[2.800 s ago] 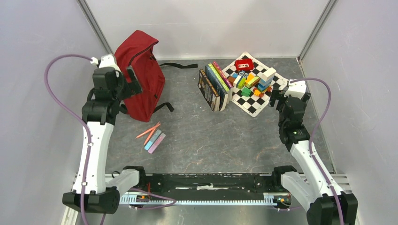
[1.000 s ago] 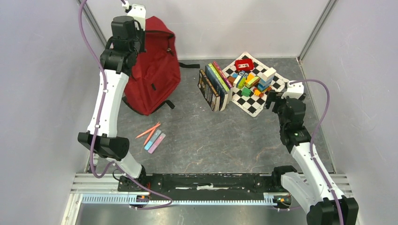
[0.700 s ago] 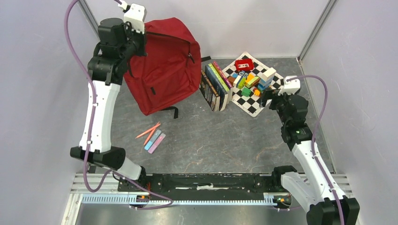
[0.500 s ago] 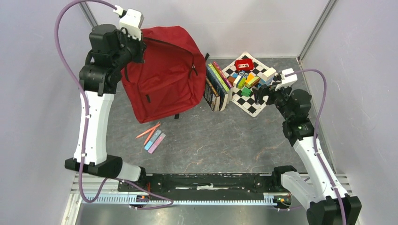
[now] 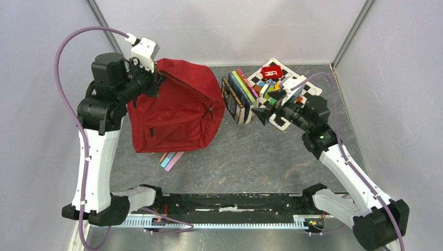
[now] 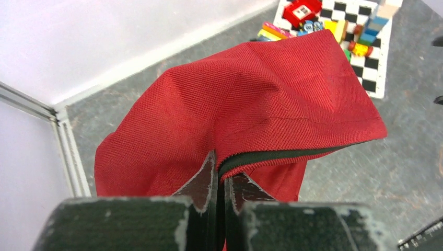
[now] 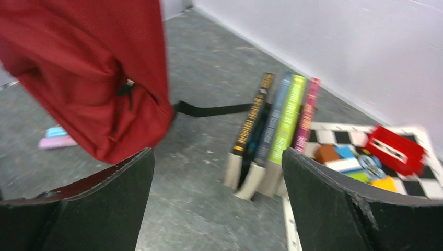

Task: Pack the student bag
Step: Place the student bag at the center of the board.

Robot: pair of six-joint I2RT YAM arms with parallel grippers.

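The student bag (image 5: 177, 112), dark red with black zippers, hangs from my left gripper (image 5: 156, 78) at the left-centre of the table. Its lower edge lies over the pencils and markers (image 5: 171, 159). In the left wrist view the left gripper (image 6: 222, 167) is shut on the bag's (image 6: 271, 94) black zipper edge, and red fabric drapes away from the fingers. My right gripper (image 5: 264, 115) stands open and empty just right of the upright books (image 5: 239, 97), pointing left. In the right wrist view the right gripper (image 7: 217, 154) faces the books (image 7: 271, 130) and the bag (image 7: 104, 78).
A checkered mat (image 5: 284, 119) at the back right carries several coloured toy blocks (image 5: 279, 86) and a small red block (image 5: 271, 71). A black strap (image 7: 209, 110) trails from the bag toward the books. Walls close in the back and both sides.
My left arm has carried the bag up and a little toward the centre, over the pencils. My right arm has swung left toward the books, still open.
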